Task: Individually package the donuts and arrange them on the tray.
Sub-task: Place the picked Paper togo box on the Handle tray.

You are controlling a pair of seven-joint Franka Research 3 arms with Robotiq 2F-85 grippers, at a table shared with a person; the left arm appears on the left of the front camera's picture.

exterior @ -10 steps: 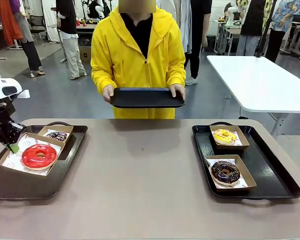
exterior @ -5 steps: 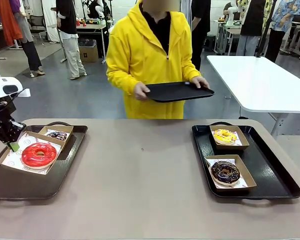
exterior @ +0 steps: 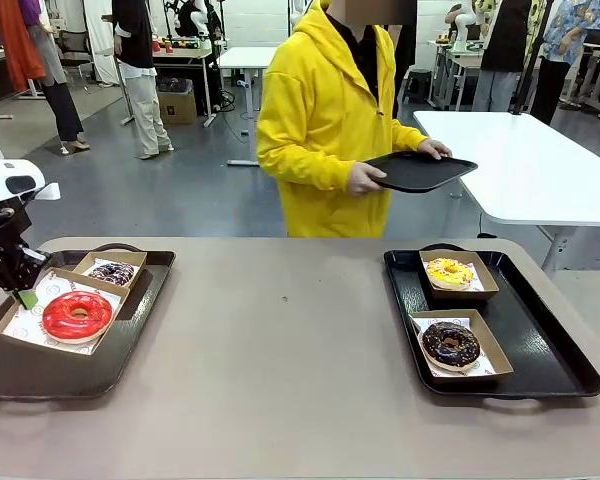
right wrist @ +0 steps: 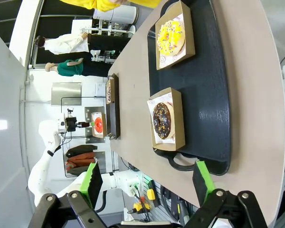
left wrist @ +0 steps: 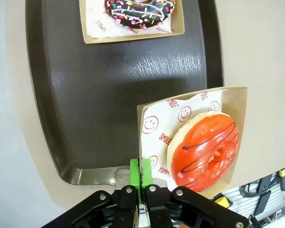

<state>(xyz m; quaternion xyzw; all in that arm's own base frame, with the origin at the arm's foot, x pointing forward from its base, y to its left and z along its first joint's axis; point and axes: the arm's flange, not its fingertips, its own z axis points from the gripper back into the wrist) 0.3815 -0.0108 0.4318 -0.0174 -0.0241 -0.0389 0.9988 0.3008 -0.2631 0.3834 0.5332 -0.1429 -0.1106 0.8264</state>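
A glossy red donut (exterior: 77, 314) lies in a paper-lined cardboard box (exterior: 20, 335) held up above the left black tray (exterior: 40, 378). Behind it, a dark sprinkled donut (exterior: 114, 271) sits in a smaller box. My left gripper (exterior: 24, 296) is at that tray's left edge. In the left wrist view, the left gripper (left wrist: 140, 173) is shut on the near rim of the box (left wrist: 140, 123) beside the red donut (left wrist: 206, 149). The right tray (exterior: 545, 355) carries a boxed yellow donut (exterior: 449, 271) and a boxed chocolate donut (exterior: 450, 343). My right gripper (right wrist: 147, 183) hangs open beside that tray (right wrist: 213, 85).
A person in a yellow hoodie (exterior: 320, 130) stands beyond the table's far edge, turned to the right. Both of their hands hold a black tray (exterior: 420, 170) over the corner of a white table (exterior: 520, 160). Bare tabletop (exterior: 280, 340) separates my two trays.
The person has turned and carried the black tray to the right, toward the white table. Both arms and all donut boxes stay where they were.
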